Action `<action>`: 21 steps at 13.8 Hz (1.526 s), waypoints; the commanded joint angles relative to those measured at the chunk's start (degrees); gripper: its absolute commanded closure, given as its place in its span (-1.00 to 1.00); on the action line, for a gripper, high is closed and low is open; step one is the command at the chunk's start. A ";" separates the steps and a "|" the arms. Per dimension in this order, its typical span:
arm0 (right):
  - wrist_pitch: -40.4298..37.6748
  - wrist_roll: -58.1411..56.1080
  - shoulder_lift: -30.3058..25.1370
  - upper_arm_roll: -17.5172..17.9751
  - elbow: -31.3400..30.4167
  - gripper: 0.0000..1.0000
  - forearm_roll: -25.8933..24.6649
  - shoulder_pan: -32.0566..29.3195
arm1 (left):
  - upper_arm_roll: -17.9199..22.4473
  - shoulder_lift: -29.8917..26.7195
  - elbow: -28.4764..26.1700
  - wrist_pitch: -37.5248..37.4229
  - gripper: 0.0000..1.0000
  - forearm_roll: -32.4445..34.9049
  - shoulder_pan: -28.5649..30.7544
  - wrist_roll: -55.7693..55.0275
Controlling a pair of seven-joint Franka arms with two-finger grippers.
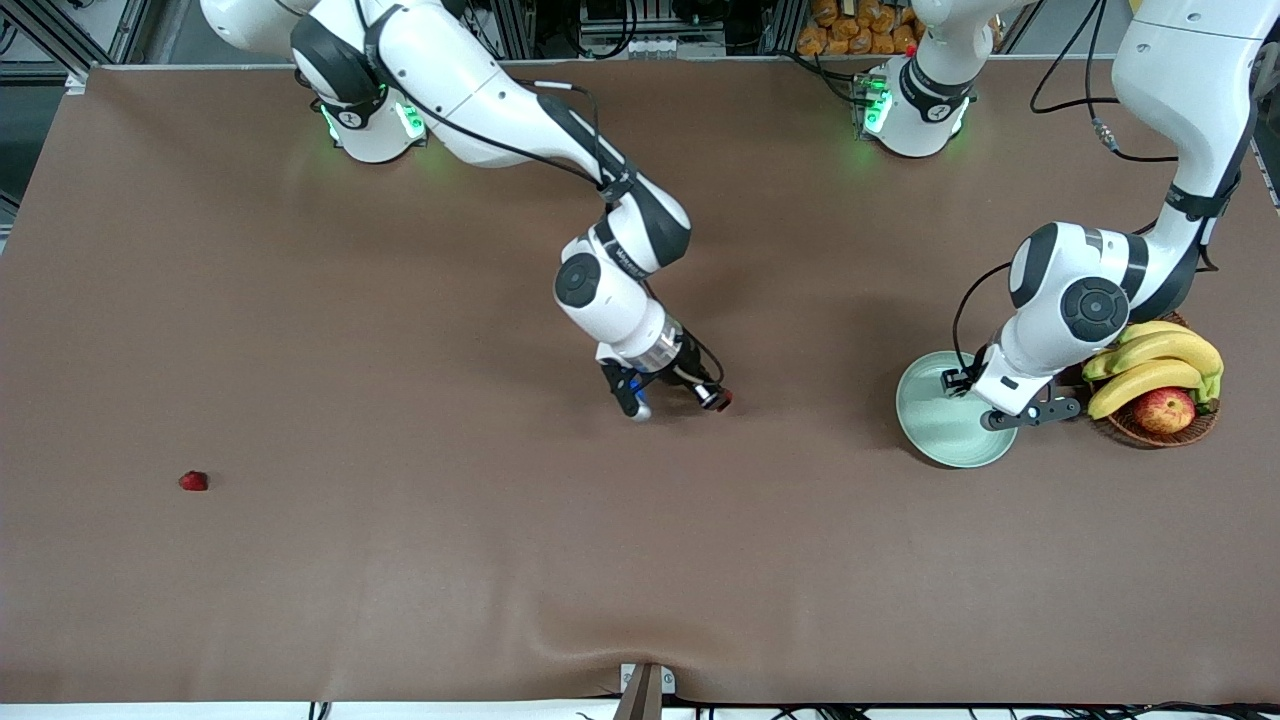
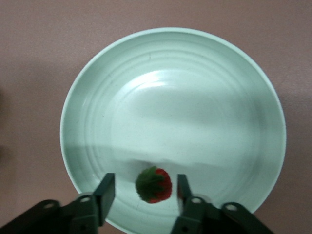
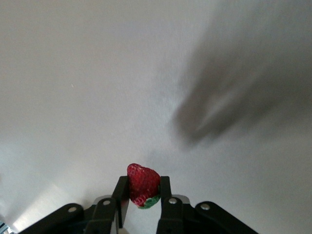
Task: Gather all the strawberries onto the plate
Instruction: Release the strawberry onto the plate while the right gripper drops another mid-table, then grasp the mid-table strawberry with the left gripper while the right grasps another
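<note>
arms: white shells, blk joints | bases: green LEDs | blk cables | claws blk

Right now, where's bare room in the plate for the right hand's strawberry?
Most of the plate is bare; one strawberry lies by the rim under the open left hand. That rim is mostly bare. The right hand grips its strawberry mid-table.

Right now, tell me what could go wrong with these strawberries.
The strawberry freed between the left gripper's open fingers sits near the plate's rim; it might roll out. The right gripper pinches its strawberry by little; it may slip. The lone strawberry lies a long reach away.
</note>
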 commanded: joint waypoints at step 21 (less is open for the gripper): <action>-53.01 -51.65 -10.78 -25.59 0.39 -1.00 -15.26 -18.45 | -7.62 5.68 12.36 0.06 -1.00 -10.21 -14.66 -29.51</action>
